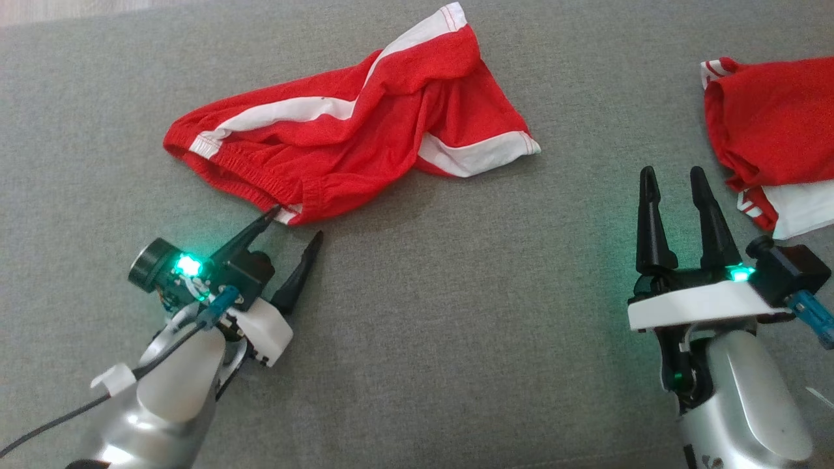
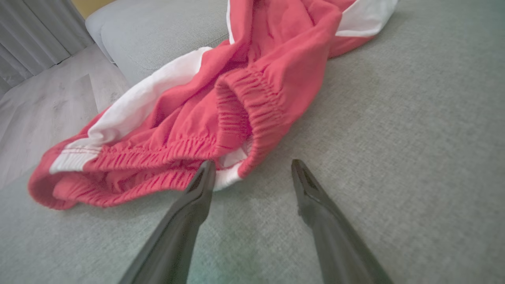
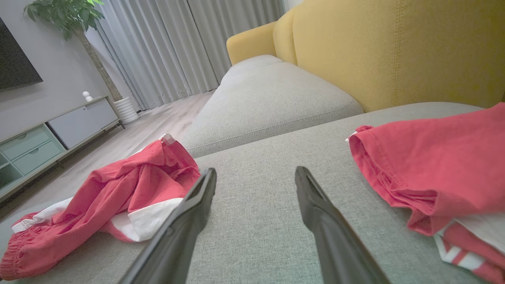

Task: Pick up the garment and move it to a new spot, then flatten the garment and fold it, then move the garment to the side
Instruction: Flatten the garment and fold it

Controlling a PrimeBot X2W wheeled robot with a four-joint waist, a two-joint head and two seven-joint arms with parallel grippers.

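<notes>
- Garment (image 1: 365, 124), a pair of red shorts with white stripes, lies crumpled on the grey sofa seat (image 1: 456, 312), just ahead of my left jaws and on my left side of the cushion.
- My left jaws stand wide and hold nothing. One fingertip (image 2: 205, 175) touches the white scrap at the edge of the elastic waistband, and the other finger (image 2: 305, 189) is over bare cushion beside it.
- My right jaws are spread wide too and are empty. Their fingers (image 1: 710, 221) point up the head view over bare cushion, well apart from the shorts.
- Near them on the right lies a second red garment (image 1: 775, 124) with white parts, folded in a stack and apart from my fingers.
- The waistband opening of the shorts faces my left jaws, and the legs trail away beyond it, with one white-striped hem farthest from me.
- Beyond the seat in the right wrist view are another grey cushion (image 3: 272, 94), a yellow backrest (image 3: 394, 51), a pale wood floor (image 3: 158, 122), grey curtains (image 3: 158, 47) and a leafy plant (image 3: 63, 15).
</notes>
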